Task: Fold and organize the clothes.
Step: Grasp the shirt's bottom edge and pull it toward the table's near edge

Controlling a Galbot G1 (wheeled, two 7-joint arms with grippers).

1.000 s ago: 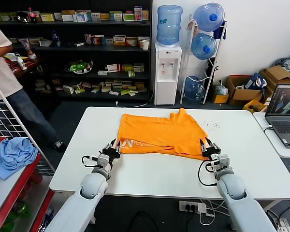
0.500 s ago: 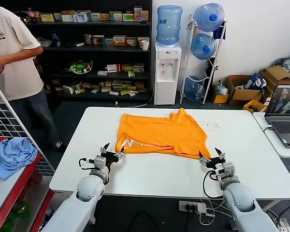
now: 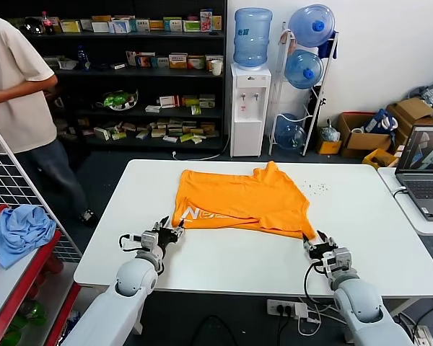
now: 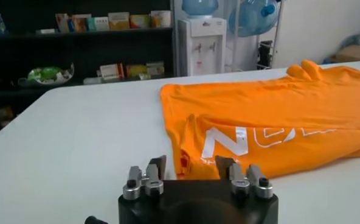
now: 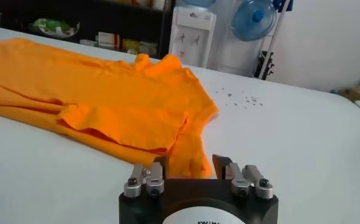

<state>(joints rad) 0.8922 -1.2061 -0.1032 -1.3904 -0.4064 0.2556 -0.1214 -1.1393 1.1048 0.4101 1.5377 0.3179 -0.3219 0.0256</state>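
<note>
The clothes, one orange T-shirt (image 3: 238, 202) with a white "N" logo (image 3: 195, 214), lie folded flat across the far half of the white table (image 3: 238, 267). My left gripper (image 3: 167, 232) sits low on the table at the shirt's near left corner. In the left wrist view its jaws (image 4: 191, 165) stand apart, with the logo corner of the shirt (image 4: 277, 115) just beyond the tips. My right gripper (image 3: 319, 245) rests at the near right corner, jaws apart too (image 5: 189, 163), the shirt's (image 5: 107, 97) hem corner lying just ahead of them. Neither holds any cloth.
A person (image 3: 18, 94) stands at the far left beside a wire rack holding a light blue cloth (image 3: 18, 229). A laptop (image 3: 426, 169) sits on a side table at the right. A water dispenser (image 3: 250, 108) and shelves stand behind the table.
Both grippers have drawn back from the shirt's near edge toward the table's front and let go of it. The shirt stays put. The person at the left has shifted.
</note>
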